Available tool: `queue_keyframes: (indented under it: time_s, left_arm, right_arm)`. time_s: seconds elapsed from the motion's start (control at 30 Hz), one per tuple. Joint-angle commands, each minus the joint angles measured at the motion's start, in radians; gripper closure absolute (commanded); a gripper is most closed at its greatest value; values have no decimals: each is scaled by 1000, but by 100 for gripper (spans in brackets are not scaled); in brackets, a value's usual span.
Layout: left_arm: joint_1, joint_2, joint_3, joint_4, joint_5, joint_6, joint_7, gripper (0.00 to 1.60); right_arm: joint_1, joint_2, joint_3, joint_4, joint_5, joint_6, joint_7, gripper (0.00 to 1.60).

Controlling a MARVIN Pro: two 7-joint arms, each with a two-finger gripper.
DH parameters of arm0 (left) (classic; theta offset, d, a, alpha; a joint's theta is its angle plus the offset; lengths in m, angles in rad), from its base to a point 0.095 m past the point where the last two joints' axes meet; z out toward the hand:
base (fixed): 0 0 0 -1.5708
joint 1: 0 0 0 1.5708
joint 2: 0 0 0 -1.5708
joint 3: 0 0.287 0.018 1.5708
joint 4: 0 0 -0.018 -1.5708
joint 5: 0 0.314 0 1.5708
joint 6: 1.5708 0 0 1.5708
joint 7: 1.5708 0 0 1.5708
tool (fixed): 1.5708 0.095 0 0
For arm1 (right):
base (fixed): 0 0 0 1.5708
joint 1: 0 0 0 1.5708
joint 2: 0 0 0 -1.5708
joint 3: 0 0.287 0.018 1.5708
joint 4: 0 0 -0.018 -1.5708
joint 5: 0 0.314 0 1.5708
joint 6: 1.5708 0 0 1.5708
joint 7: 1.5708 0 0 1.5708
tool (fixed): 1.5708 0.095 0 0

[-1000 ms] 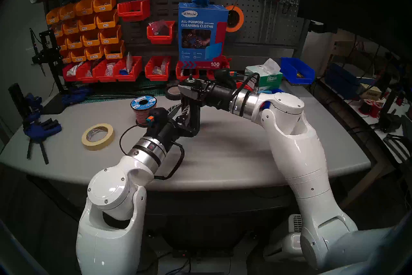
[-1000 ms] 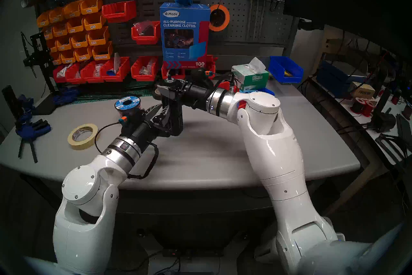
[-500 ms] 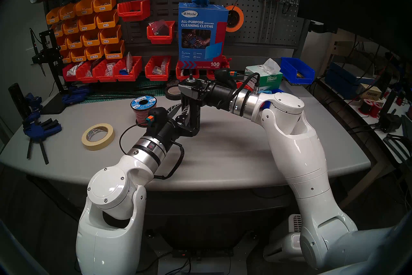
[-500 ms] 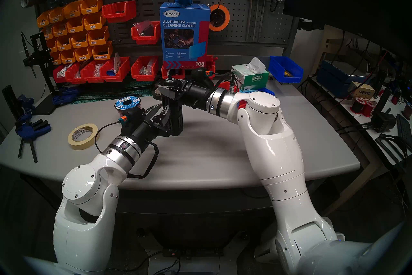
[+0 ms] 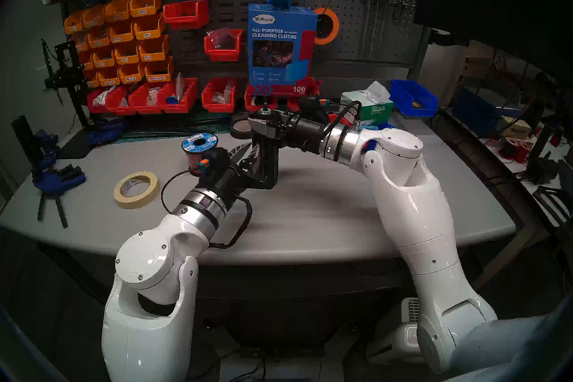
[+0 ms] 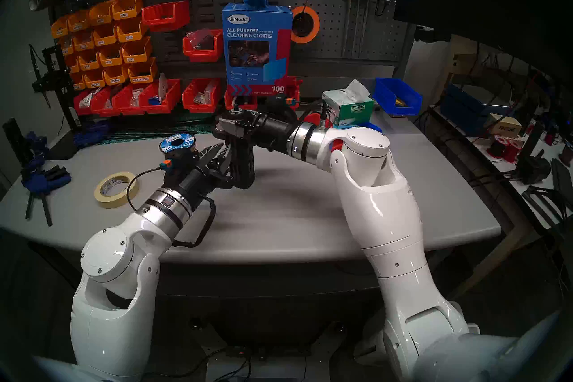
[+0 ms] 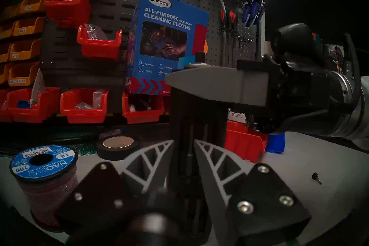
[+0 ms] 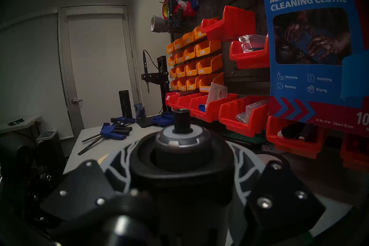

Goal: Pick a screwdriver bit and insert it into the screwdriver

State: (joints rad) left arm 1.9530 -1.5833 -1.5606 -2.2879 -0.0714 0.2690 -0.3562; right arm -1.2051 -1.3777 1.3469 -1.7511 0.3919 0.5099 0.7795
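Note:
The screwdriver (image 5: 267, 161) is a matte black cylinder standing upright on the grey table (image 5: 310, 217), a silver ring (image 8: 182, 139) around the socket at its top. My right gripper (image 5: 263, 124) comes in level from the right and is shut on the cylinder's upper end. My left gripper (image 5: 248, 152) sits low at the cylinder's left side. In the left wrist view its fingers (image 7: 215, 157) stand a narrow gap apart before a side slot that shows a silver bit (image 7: 190, 139). Nothing is clamped between them.
A blue-labelled wire spool (image 5: 200, 144), a masking tape roll (image 5: 136, 189) and a black tape roll (image 5: 240, 127) lie left of the screwdriver. The cleaning-cloth box (image 5: 280, 46), red bins (image 5: 218, 96) and a tissue box (image 5: 366, 107) line the back. A small dark piece (image 7: 317, 178) lies on the table.
My left arm has drawn back a little to the left and its wrist has turned slightly. Its fingers have narrowed a touch. The right arm and the screwdriver have not moved.

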Motion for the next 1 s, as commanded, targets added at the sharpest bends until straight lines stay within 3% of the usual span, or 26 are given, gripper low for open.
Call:
queue_keyframes:
  time_s: [0.0,0.97]
  left_arm:
    - [-9,-2,9,-40,-5,-1,-6,82]
    - [-37,-6,24,-14,12,-5,12,84]
  right_arm:
    - [20,-1,1,-13,-2,4,-1,160]
    - [15,-4,12,-13,0,8,8,160]
